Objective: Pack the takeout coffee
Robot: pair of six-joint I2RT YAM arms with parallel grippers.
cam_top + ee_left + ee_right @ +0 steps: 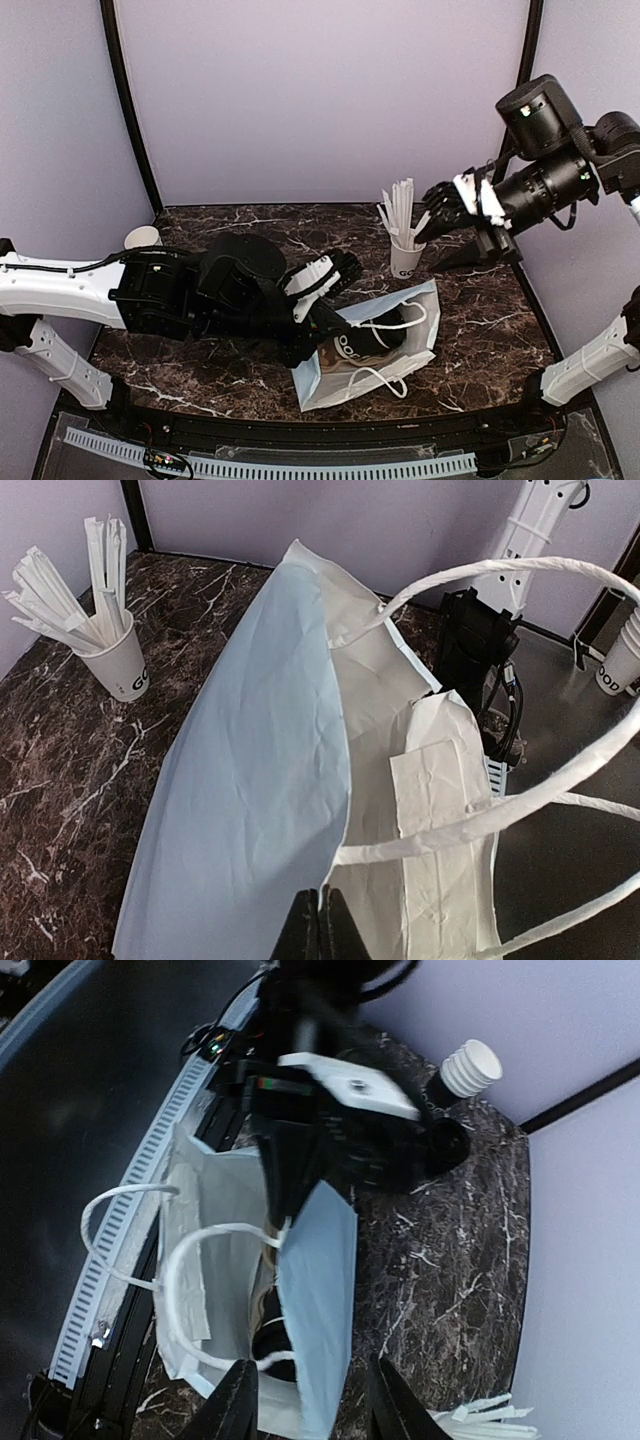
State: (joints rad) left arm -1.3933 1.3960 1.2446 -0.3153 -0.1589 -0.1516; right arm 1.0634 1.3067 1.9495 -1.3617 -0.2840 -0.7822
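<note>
The takeout coffee (368,342), dark with a black lid, lies on its side inside a white paper bag (420,305) at the table's front middle. In the right wrist view its black lid (275,1342) and brown side show, deep in the bag (205,1260). My left gripper (318,320) is shut on the bag's upper edge and holds its mouth open. In the left wrist view the jaws (322,925) pinch that edge of the bag (250,780). My right gripper (432,222) is open and empty, raised above the back right, and looks down at the bag (315,1410).
A white cup of white sticks (405,255) stands behind the bag, below my right gripper; it also shows in the left wrist view (120,660). A stack of lidless white cups (142,238) stands at the back left. The bag's handles (385,380) loop toward the front edge.
</note>
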